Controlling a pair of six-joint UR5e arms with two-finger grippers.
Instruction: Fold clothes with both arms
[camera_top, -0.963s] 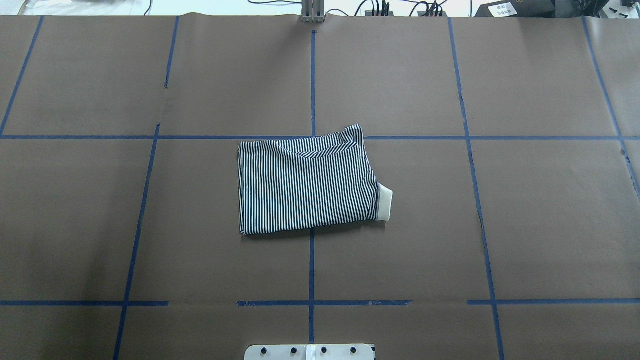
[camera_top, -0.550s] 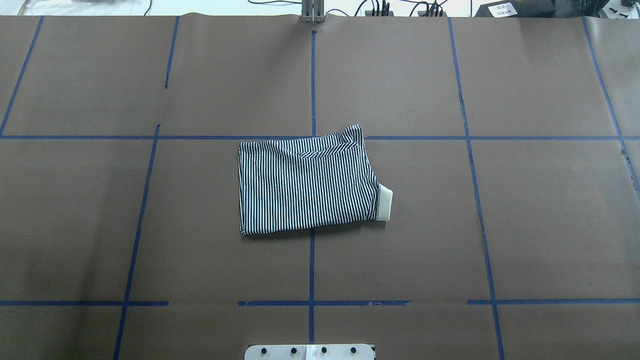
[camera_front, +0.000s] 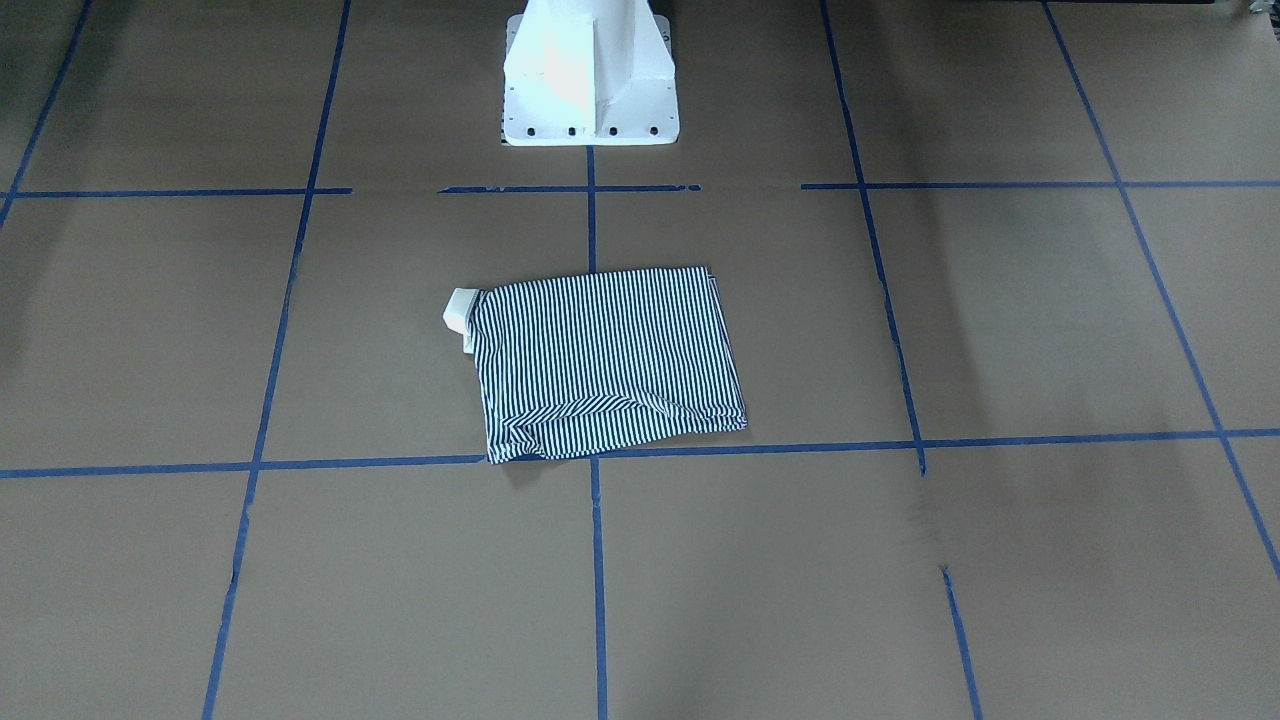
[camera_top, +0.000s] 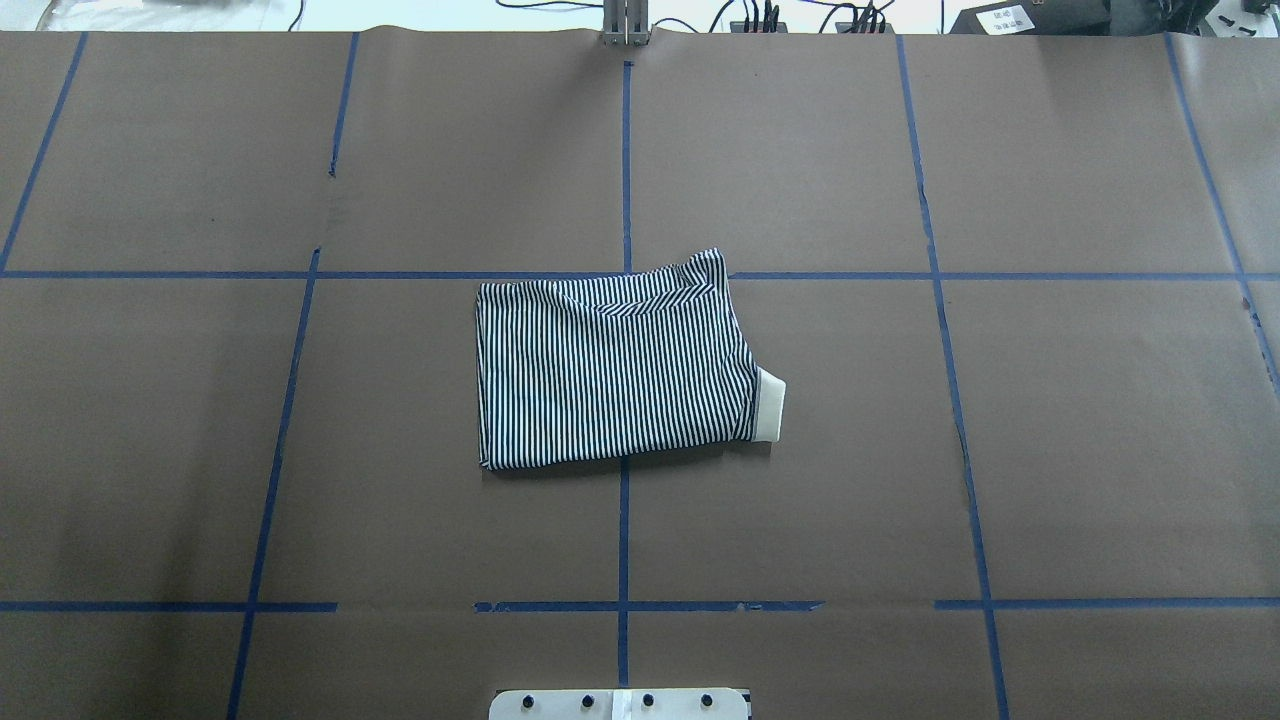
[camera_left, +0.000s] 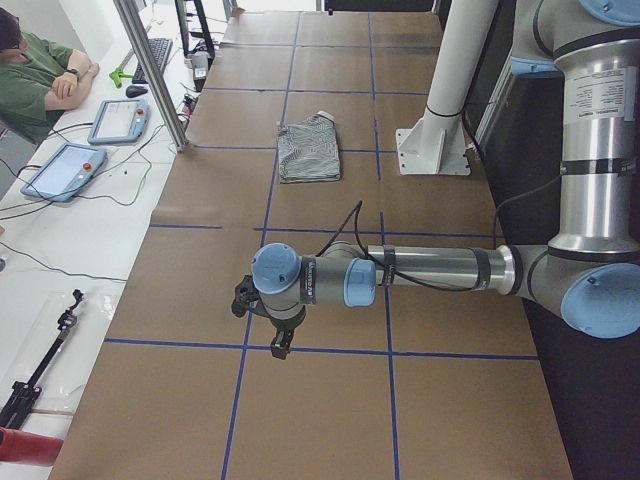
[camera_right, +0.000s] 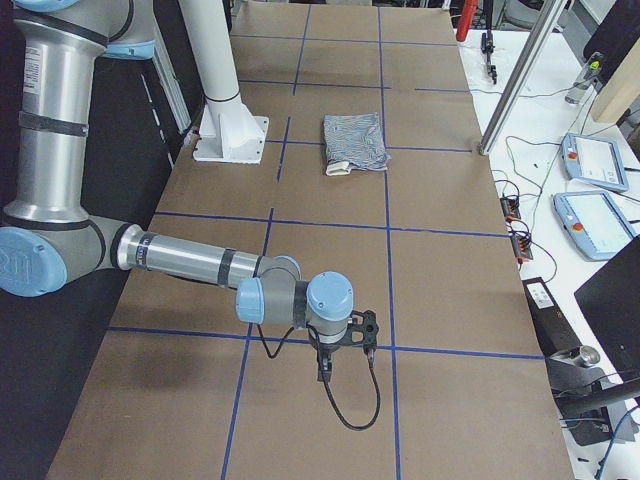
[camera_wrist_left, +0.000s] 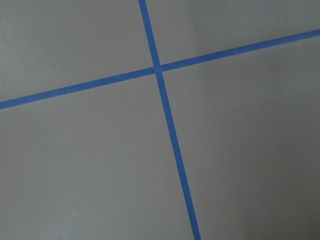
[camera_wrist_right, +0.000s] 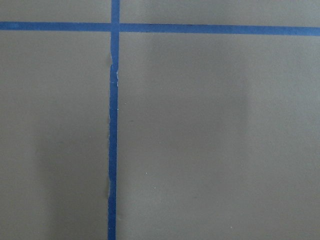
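The striped shirt (camera_top: 612, 372) lies folded into a flat rectangle at the middle of the brown table, its cream collar (camera_top: 770, 405) sticking out at one side. It also shows in the front-facing view (camera_front: 606, 360) and in both side views (camera_left: 310, 150) (camera_right: 355, 140). No arm touches it. The left gripper (camera_left: 281, 348) hangs low over the table's left end, far from the shirt. At the opposite end hangs the right gripper (camera_right: 325, 372), also far off. I cannot tell whether either is open or shut. Both wrist views show only bare paper and blue tape.
The white pedestal base (camera_front: 590, 90) stands at the robot's edge of the table. Blue tape lines (camera_top: 624, 160) form a grid on the brown paper. A seated person (camera_left: 40, 70), teach pendants (camera_left: 120, 120) and cables lie beyond the far edge, past a metal post (camera_left: 155, 70).
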